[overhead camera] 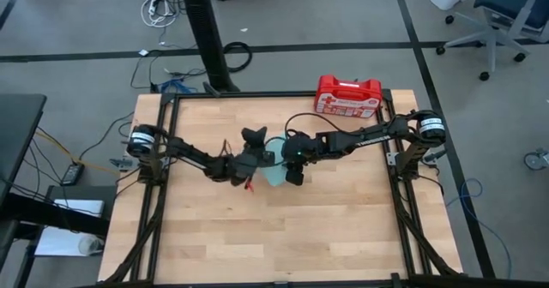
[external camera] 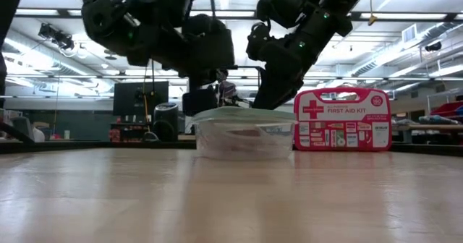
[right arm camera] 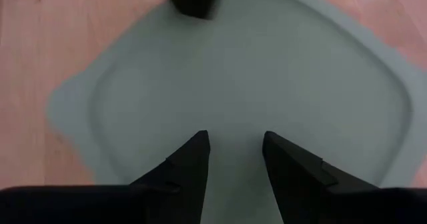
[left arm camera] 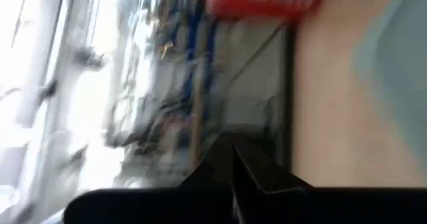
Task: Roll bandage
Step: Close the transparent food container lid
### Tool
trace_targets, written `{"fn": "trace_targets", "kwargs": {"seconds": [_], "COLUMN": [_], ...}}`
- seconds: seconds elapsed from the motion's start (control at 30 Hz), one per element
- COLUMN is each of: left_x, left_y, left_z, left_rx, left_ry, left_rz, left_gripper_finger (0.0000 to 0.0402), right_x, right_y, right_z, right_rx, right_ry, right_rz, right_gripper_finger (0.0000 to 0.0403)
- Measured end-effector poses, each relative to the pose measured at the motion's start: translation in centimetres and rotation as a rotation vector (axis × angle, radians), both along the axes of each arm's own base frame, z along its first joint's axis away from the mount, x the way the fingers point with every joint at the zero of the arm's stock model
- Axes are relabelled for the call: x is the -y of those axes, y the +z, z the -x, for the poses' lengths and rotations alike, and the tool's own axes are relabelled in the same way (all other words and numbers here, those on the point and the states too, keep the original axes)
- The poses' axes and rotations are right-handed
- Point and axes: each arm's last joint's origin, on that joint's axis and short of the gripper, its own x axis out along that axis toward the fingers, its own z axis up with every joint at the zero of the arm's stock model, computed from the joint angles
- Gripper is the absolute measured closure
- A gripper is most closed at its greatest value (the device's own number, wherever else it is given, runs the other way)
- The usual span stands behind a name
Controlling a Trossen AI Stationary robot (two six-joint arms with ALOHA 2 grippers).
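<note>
A clear tub (external camera: 242, 143) with a pale green lid (overhead camera: 274, 173) stands at the table's middle. My right gripper (right arm camera: 235, 147) hovers open above the lid, slanting down, and only the lid (right arm camera: 240, 77) shows between its fingers. My left gripper (left arm camera: 231, 154) is shut and points level toward the far right, beside the lid's left edge (overhead camera: 256, 147). Nothing shows between its fingers. A small red bit (overhead camera: 250, 184) shows at the near side of my left hand. Whether it is the bandage, I cannot tell.
A red first-aid case (overhead camera: 347, 96) stands upright at the table's far right edge and shows behind the tub in the low view (external camera: 341, 120). Black frame rails (overhead camera: 163, 194) run along the table's left and right sides. Bare wood (overhead camera: 283, 237) lies toward the near edge.
</note>
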Motion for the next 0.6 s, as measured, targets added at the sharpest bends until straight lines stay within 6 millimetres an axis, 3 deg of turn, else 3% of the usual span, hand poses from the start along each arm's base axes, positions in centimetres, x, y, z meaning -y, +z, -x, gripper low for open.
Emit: {"fn": "trace_targets", "kwargs": {"seconds": [0.13,0.23,0.33,0.43,0.5,0.57,0.6], "left_x": [0.6,1.3,1.4,1.1,0.7,0.6,0.6], "left_y": [1.8,5.7,7.2,5.0,1.0,-0.4,-0.4], "left_z": [0.1,0.5,1.0,0.5,0.2,-0.3,-0.4], "left_rx": [0.047,0.239,0.346,0.282,0.079,0.004,0.037], "left_ry": [0.001,-0.049,-0.063,-0.088,-0.157,-0.150,-0.062], "left_rz": [-0.072,-0.128,-0.149,-0.063,0.056,0.106,0.081], "left_gripper_finger": [0.0402,0.0402,0.0402,0.0402,0.0402,0.0402,0.0402], "right_x": [0.0,0.0,-0.2,-0.2,-0.2,-0.3,-0.3], "right_y": [0.1,0.1,0.1,0.1,0.1,0.2,0.1], "right_z": [0.0,0.0,0.0,0.0,-0.1,-0.1,0.0], "right_rx": [0.004,0.002,0.003,0.005,0.006,0.010,0.005], "right_ry": [-0.008,-0.009,-0.008,-0.007,-0.008,-0.005,-0.008], "right_rz": [-0.006,-0.009,-0.010,-0.010,-0.011,-0.016,-0.012], "right_gripper_finger": [0.0254,0.0254,0.0254,0.0254,0.0254,0.0254,0.0254]}}
